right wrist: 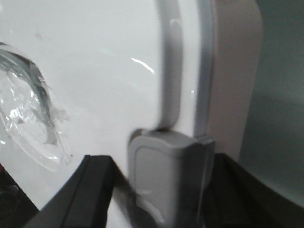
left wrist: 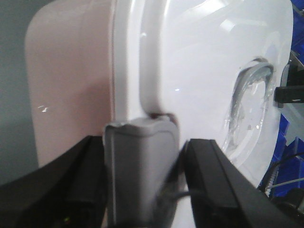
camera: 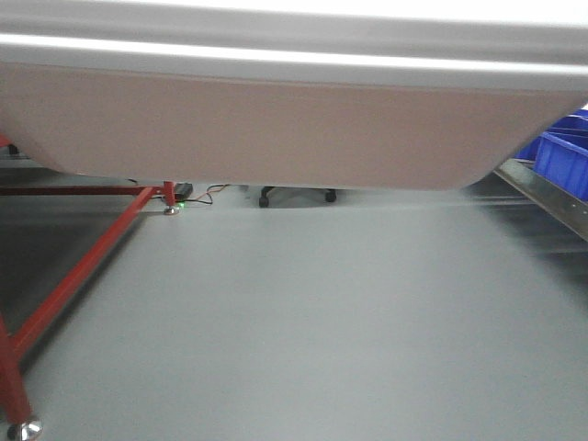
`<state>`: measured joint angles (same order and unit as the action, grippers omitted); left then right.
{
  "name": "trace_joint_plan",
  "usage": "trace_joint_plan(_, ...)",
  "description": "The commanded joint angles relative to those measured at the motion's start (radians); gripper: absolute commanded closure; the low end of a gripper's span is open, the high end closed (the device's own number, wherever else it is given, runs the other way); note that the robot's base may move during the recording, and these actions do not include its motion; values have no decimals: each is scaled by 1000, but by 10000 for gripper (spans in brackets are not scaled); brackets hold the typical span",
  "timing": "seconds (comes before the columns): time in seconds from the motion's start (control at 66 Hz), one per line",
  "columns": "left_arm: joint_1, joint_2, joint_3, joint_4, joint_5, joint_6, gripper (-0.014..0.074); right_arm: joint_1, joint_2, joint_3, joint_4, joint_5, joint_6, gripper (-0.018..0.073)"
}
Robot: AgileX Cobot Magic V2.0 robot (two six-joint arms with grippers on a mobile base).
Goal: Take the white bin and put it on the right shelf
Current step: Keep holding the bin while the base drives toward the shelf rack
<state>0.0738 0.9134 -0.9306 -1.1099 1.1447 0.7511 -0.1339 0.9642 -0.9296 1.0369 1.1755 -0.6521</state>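
Note:
The white bin [camera: 276, 119] fills the top of the front view, held up off the grey floor, its pinkish-white side facing me. In the left wrist view my left gripper [left wrist: 142, 183] is shut on the grey end latch [left wrist: 140, 161] of the bin, beside its glossy white lid [left wrist: 199, 71]. In the right wrist view my right gripper [right wrist: 166, 192] is shut on the grey latch [right wrist: 166, 175] at the bin's other end, next to the lid [right wrist: 95, 71]. A grey metal beam of the right shelf [camera: 551, 197] shows at the right edge of the front view.
A red-framed metal stand [camera: 83, 266] with steel feet stands at the left. Blue open crates [camera: 562, 156] sit on the rack at the right. Chair castors [camera: 266, 196] and a cabled device with a green light lie on the floor behind.

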Motion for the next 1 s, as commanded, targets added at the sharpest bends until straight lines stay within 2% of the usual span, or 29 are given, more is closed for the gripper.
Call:
trace_joint_plan(0.0, -16, -17, -30, -168, 134, 19, 400, 10, -19, -31, 176, 110, -4, 265)
trace_joint_plan(0.986, -16, -17, -30, -168, 134, 19, 400, 10, -19, -31, 176, 110, -4, 265)
